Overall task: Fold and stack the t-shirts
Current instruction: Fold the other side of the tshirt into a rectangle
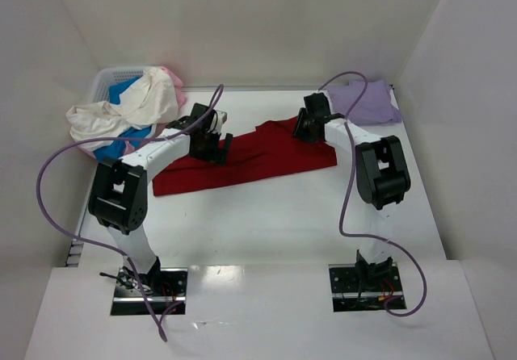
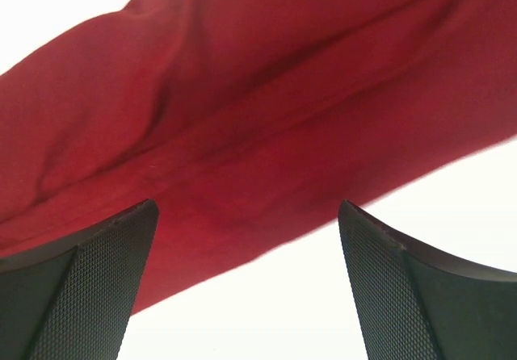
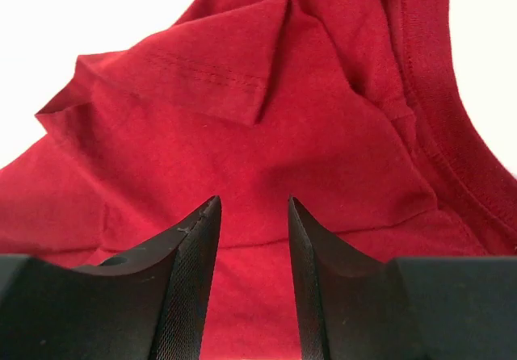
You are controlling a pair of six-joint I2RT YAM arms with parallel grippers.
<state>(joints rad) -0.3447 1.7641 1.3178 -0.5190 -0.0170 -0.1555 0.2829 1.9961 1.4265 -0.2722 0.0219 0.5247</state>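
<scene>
A dark red t-shirt (image 1: 258,165) lies in a long folded band across the middle of the table. My left gripper (image 1: 212,145) hovers over its left-middle part. In the left wrist view that gripper (image 2: 246,205) is wide open, with the dark red t-shirt's (image 2: 242,94) near edge running between the fingers. My right gripper (image 1: 305,127) is over the shirt's right end. Seen from the right wrist, that gripper (image 3: 254,200) stands partly open just above the red cloth (image 3: 242,134), near a sleeve hem (image 3: 202,71) and the collar (image 3: 428,110). Nothing sits between its fingers.
A folded pale lavender t-shirt (image 1: 367,102) lies at the back right corner. A white lattice basket (image 1: 109,77) at the back left holds cream-white (image 1: 129,108), blue (image 1: 123,94) and pink (image 1: 172,77) shirts that spill over its rim. White walls close in the table on three sides.
</scene>
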